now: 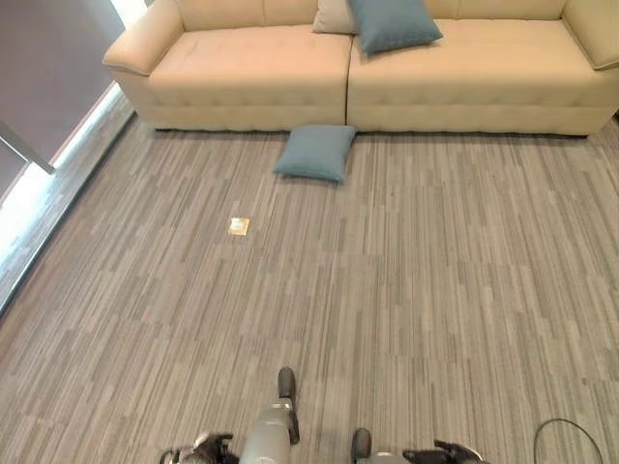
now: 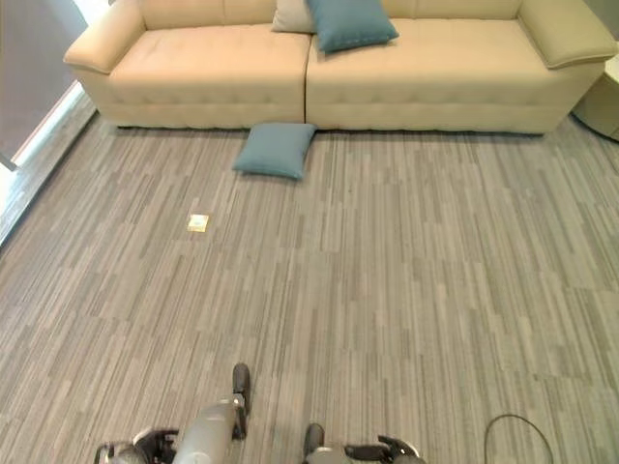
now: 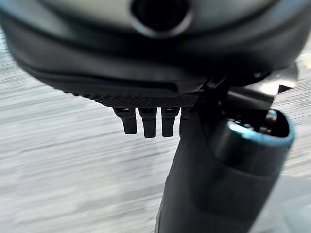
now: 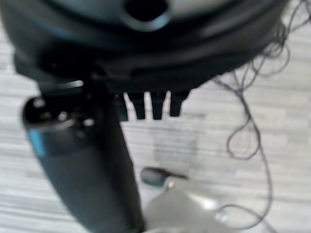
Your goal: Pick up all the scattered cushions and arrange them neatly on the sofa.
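Note:
A blue cushion [image 1: 315, 152] lies on the carpet, right against the front of the cream sofa [image 1: 242, 82], near its middle seam. A second blue cushion [image 1: 394, 23] leans on the sofa seat, with a beige cushion [image 1: 335, 16] partly hidden behind it. My left hand [image 1: 287, 385] and right hand [image 1: 361, 445] hang low at the near edge, far from the cushions. In the left wrist view the fingers [image 3: 146, 124] and thumb [image 3: 233, 170] are straight and hold nothing. The right wrist view shows straight fingers [image 4: 150, 104] and thumb [image 4: 82, 165] over carpet with a thin dark cable lying looped on it.
A small yellowish square plate [image 1: 239, 226] is set in the striped grey carpet left of centre. A glass wall with a pale sill [image 1: 39, 208] runs along the left. A pale piece of furniture [image 2: 604, 97] stands past the sofa's right end.

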Controlling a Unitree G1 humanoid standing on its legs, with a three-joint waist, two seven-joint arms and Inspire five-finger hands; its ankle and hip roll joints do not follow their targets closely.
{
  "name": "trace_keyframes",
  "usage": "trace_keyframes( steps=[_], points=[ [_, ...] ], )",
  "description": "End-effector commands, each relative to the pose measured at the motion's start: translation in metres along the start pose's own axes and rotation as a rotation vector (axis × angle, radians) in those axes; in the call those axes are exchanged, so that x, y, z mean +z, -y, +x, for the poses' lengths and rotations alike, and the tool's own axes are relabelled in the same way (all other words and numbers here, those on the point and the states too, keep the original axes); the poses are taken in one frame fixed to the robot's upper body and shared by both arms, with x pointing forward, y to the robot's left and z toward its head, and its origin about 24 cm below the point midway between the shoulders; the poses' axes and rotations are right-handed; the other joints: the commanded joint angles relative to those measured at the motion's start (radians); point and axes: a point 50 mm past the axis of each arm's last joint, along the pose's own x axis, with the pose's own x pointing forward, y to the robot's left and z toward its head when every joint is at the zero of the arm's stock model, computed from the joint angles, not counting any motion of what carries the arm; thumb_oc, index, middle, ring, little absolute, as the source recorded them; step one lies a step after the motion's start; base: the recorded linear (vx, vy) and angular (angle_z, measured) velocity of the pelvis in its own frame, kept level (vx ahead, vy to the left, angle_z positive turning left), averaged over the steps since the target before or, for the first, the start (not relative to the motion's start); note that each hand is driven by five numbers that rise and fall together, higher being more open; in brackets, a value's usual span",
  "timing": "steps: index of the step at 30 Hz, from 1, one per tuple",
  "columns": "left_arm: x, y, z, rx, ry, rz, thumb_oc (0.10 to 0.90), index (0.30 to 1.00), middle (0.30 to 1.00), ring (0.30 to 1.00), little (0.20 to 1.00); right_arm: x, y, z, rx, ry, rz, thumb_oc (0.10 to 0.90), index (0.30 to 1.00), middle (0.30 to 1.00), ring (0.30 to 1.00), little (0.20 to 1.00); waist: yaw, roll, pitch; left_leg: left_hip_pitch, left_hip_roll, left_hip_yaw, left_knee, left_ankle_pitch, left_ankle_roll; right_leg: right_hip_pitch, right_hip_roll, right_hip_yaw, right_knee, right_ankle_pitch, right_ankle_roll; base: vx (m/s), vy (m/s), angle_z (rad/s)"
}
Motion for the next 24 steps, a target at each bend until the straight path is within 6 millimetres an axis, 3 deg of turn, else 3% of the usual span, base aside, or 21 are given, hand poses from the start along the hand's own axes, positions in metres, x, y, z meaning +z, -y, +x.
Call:
trace_keyframes(
  steps=[1,2,3,4,5,6,7,9,10,12,14,16,17,19,20,21,22,23,24],
  points=[
    [-0.052,-0.016,-0.006,0.062,-0.173,0.025,0.800,0.900,0.900,0.900,0.900,-0.017,0.004,-0.001,-0.025,-0.033,-0.058,0.800,0.900,0.900,0.900,0.900,0.061,-0.057,-0.073,-0.074,-0.027,-0.014,0.160,0.063,0.054,0.246,-0.125,0.041,0.033,-0.129,0.154,0.70,0.202,-0.56],
    [-0.057,-0.021,-0.007,0.074,-0.190,0.046,0.800,0.900,0.900,0.900,0.900,-0.018,0.001,-0.002,-0.014,-0.033,-0.048,0.800,0.900,0.900,0.900,0.900,0.065,-0.075,-0.085,-0.063,-0.045,0.000,0.178,0.051,0.073,0.231,-0.148,0.048,0.092,-0.077,0.175,0.61,0.231,-0.46],
    [-0.056,-0.025,-0.007,0.087,-0.188,0.054,0.800,0.900,0.900,0.900,0.900,-0.015,0.000,-0.001,-0.007,-0.017,-0.041,0.800,0.900,0.900,0.900,0.900,0.063,-0.090,-0.089,-0.036,-0.067,0.012,0.182,0.027,0.096,0.202,-0.173,0.056,0.204,0.031,0.199,0.52,0.271,-0.39],
    [-0.052,-0.029,-0.006,0.096,-0.171,0.048,0.800,0.900,0.900,0.900,0.900,-0.008,-0.001,-0.001,0.003,0.010,-0.043,0.800,0.900,0.900,0.900,0.900,0.063,-0.087,-0.087,0.004,-0.084,0.023,0.167,0.000,0.120,0.146,-0.196,0.062,0.337,0.162,0.213,0.30,0.187,-0.41],
    [-0.052,-0.029,-0.006,0.096,-0.171,0.049,0.800,0.900,0.900,0.900,0.900,-0.008,-0.001,-0.001,0.003,0.010,-0.043,0.800,0.900,0.900,0.900,0.900,0.063,-0.087,-0.088,0.003,-0.084,0.023,0.167,0.000,0.120,0.145,-0.195,0.063,0.337,0.162,0.213,0.31,0.198,-0.21],
    [-0.045,-0.032,-0.005,0.106,-0.146,0.043,0.800,0.900,0.900,0.900,0.900,-0.004,-0.006,-0.001,0.016,0.027,-0.057,0.800,0.900,0.900,0.900,0.900,0.055,-0.076,-0.083,0.047,-0.091,0.026,0.158,-0.025,0.144,0.099,-0.204,0.068,0.462,0.256,0.203,0.60,0.300,0.07],
    [-0.020,-0.039,-0.002,0.129,-0.051,-0.026,0.800,0.900,0.900,0.900,0.900,0.005,-0.013,-0.001,0.035,0.068,-0.058,0.800,0.900,0.900,0.900,0.900,0.031,-0.045,-0.068,0.137,-0.102,0.016,0.143,-0.072,0.175,0.022,-0.208,0.052,0.641,0.279,0.188,0.77,0.356,0.45],
    [0.001,-0.048,-0.001,0.159,0.039,-0.270,0.800,0.900,0.900,0.900,0.900,0.009,-0.013,-0.001,0.027,0.088,-0.005,0.800,0.900,0.900,0.900,0.900,0.000,-0.015,-0.054,0.241,-0.113,-0.013,0.112,-0.116,0.187,-0.095,-0.215,-0.006,0.712,0.200,0.163,0.79,0.156,0.61],
    [0.017,-0.050,-0.001,0.173,0.100,-0.434,0.800,0.900,0.900,0.900,0.900,0.014,-0.018,-0.002,0.039,0.107,0.035,0.800,0.900,0.900,0.900,0.900,-0.040,-0.011,-0.042,0.336,-0.123,-0.045,0.081,-0.155,0.179,-0.190,-0.198,-0.061,0.626,0.094,0.141,0.62,-0.026,0.66],
    [0.024,-0.049,-0.001,0.170,0.116,-0.434,0.800,0.900,0.900,0.900,0.900,0.014,-0.020,-0.002,0.042,0.108,0.039,0.800,0.900,0.900,0.900,0.900,-0.068,-0.012,-0.035,0.385,-0.128,-0.069,0.064,-0.176,0.172,-0.231,-0.177,-0.068,0.543,0.075,0.139,0.52,-0.122,0.70],
    [0.032,-0.046,-0.001,0.168,0.136,-0.409,0.800,0.900,0.900,0.900,0.900,0.013,-0.020,-0.002,0.037,0.096,0.042,0.800,0.900,0.900,0.900,0.900,-0.118,-0.026,-0.025,0.481,-0.140,-0.107,0.025,-0.229,0.147,-0.285,-0.154,-0.053,0.255,0.130,0.167,0.69,-0.243,0.65],
    [0.035,-0.043,-0.001,0.165,0.130,-0.417,0.800,0.900,0.900,0.900,0.900,0.007,-0.016,-0.001,0.020,0.063,0.050,0.800,0.900,0.900,0.900,0.900,-0.149,-0.037,-0.036,0.547,-0.135,-0.119,-0.014,-0.263,0.116,-0.328,-0.184,-0.061,0.042,0.191,0.209,0.70,-0.239,0.40],
    [0.030,-0.041,0.000,0.166,0.109,-0.425,0.800,0.900,0.900,0.900,0.900,-0.001,-0.013,-0.001,0.013,0.030,0.051,0.800,0.900,0.900,0.900,0.900,-0.165,-0.023,-0.034,0.597,-0.117,-0.129,-0.029,-0.284,0.106,-0.332,-0.169,-0.059,-0.015,0.223,0.223,0.68,-0.201,0.43],
    [0.018,-0.035,0.000,0.148,0.071,-0.403,0.800,0.900,0.900,0.900,0.900,-0.027,-0.011,-0.003,0.004,-0.063,0.053,0.800,0.900,0.900,0.900,0.900,-0.180,-0.019,-0.054,0.650,-0.096,-0.143,-0.013,-0.304,0.090,-0.341,-0.162,-0.055,0.002,0.236,0.226,0.58,-0.247,0.36],
    [0.018,-0.035,0.000,0.148,0.071,-0.403,0.800,0.900,0.900,0.900,0.900,-0.027,-0.011,-0.003,0.004,-0.063,0.053,0.800,0.900,0.900,0.900,0.900,-0.180,-0.019,-0.053,0.651,-0.096,-0.143,-0.013,-0.304,0.090,-0.340,-0.161,-0.055,0.002,0.236,0.226,0.60,-0.333,0.46],
    [0.002,-0.025,0.000,0.120,0.022,-0.358,0.800,0.900,0.900,0.900,0.900,-0.041,-0.008,-0.004,0.002,-0.112,0.043,0.800,0.900,0.900,0.900,0.900,-0.178,-0.013,-0.070,0.625,-0.068,-0.160,0.146,-0.286,0.070,-0.307,-0.130,-0.022,0.052,0.238,0.192,0.56,-0.342,0.65],
    [-0.003,-0.024,0.000,0.115,0.003,-0.335,0.800,0.900,0.900,0.900,0.900,-0.041,-0.007,-0.004,-0.001,-0.113,0.032,0.800,0.900,0.900,0.900,0.900,-0.178,-0.012,-0.069,0.575,-0.046,-0.153,0.327,-0.199,0.053,-0.293,-0.108,-0.023,0.086,0.221,0.163,0.66,-0.470,0.85],
    [-0.004,-0.025,0.000,0.117,-0.001,-0.328,0.800,0.900,0.900,0.900,0.900,-0.035,-0.007,-0.003,-0.004,-0.096,0.041,0.800,0.900,0.900,0.900,0.900,-0.169,-0.028,-0.054,0.460,-0.041,-0.149,0.549,-0.113,0.050,-0.269,-0.106,-0.016,0.104,0.206,0.133,0.36,-0.410,0.75],
    [-0.007,-0.024,0.000,0.115,-0.012,-0.336,0.800,0.900,0.900,0.900,0.900,-0.029,-0.007,-0.003,-0.006,-0.076,0.036,0.800,0.900,0.900,0.900,0.900,-0.156,-0.043,-0.037,0.370,-0.042,-0.150,0.728,-0.066,0.062,-0.247,-0.103,-0.020,0.112,0.181,0.099,0.30,-0.419,0.33]
  ],
)
